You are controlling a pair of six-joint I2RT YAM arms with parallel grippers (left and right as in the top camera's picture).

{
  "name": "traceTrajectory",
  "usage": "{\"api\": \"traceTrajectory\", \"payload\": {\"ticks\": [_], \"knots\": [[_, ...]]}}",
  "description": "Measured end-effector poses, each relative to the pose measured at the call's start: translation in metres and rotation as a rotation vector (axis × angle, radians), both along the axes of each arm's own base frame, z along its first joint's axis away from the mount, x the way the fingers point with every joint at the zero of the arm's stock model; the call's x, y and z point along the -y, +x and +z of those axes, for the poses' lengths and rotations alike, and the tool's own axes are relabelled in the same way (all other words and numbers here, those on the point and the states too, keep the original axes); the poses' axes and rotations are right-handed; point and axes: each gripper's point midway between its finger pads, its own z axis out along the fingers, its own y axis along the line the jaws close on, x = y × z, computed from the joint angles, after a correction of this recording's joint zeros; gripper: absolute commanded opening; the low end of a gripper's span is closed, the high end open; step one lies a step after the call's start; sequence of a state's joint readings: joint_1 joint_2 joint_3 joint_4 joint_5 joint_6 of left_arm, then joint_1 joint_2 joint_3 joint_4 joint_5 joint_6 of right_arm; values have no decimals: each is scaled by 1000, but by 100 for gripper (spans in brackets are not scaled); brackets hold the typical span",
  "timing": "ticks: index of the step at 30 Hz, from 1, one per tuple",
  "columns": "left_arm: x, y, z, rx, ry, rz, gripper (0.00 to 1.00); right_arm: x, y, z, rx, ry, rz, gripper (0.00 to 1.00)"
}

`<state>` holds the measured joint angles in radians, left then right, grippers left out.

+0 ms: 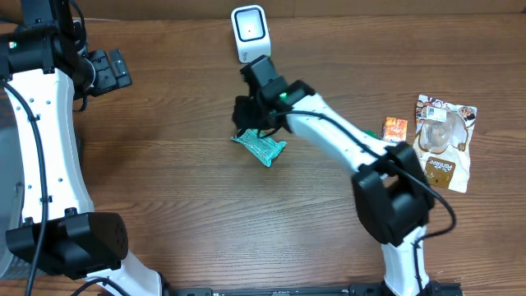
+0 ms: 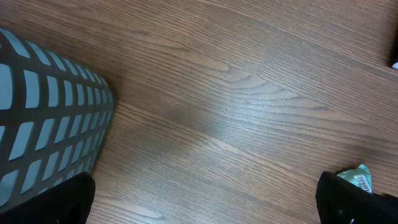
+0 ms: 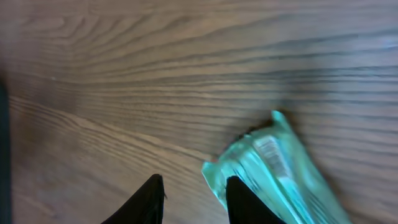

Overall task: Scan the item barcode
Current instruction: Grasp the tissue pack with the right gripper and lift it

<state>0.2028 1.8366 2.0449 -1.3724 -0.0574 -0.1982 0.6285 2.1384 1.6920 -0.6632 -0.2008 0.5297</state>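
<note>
Far out to the left, the left pincer stood spread as wide as it goes and held nothing. A grey mesh basket lay off its left finger, with only bare table under its gap. The green packet showed as a mere corner by its right fingertip, well away from the grip.

The white scanner stood upright just beyond the right pincer, on the far side of it from the packet. That pincer hung low over the wood with a narrow gap, and wood grain and a corner of the packet showed between the fingers. The packet lay flat on the table mostly outside its right finger, with only that corner in line with the gap. Further right, well apart from both pincers, lay an orange sachet and a large blister pack.

As I judged it, the main risk was a close on air, because the packet sat mostly beside the gap and the jaws stood too narrow to take it. A finger coming down on the slick film could shove or crumple it. Whether the barcode faced the scanner could not be made out; flat as it lay, it probably would not read.
</note>
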Motion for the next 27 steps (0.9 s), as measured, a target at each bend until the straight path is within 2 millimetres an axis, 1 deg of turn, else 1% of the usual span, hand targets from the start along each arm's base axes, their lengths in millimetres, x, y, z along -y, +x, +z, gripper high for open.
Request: {"api": "traceTrajectory", "payload": {"ticks": [3,6,8,11,15,17,20,22,24,27], "knots": [[0,0,0,0,0,0,100,-7,-6,-24,-20,-35,17,36],[0,0,0,0,0,0,100,-8,-16,-44,-62,-66,41,43],[0,0,0,0,0,0,100,-10,-21,-47,-76,-60,82,47],[0,0,0,0,0,0,100,-9,-34,-48,-117,-62,135,49],[0,0,0,0,0,0,100,0,-51,-48,-185,-82,176,50],[0,0,0,0,0,0,100,8,-59,-47,-218,-100,189,52],[0,0,0,0,0,0,100,22,-63,-42,-252,-124,190,55],[0,0,0,0,0,0,100,31,-61,-33,-254,-124,190,62],[0,0,0,0,0,0,100,35,-54,-16,-224,-96,203,65],[0,0,0,0,0,0,100,42,-42,21,-144,-40,227,72]]}}
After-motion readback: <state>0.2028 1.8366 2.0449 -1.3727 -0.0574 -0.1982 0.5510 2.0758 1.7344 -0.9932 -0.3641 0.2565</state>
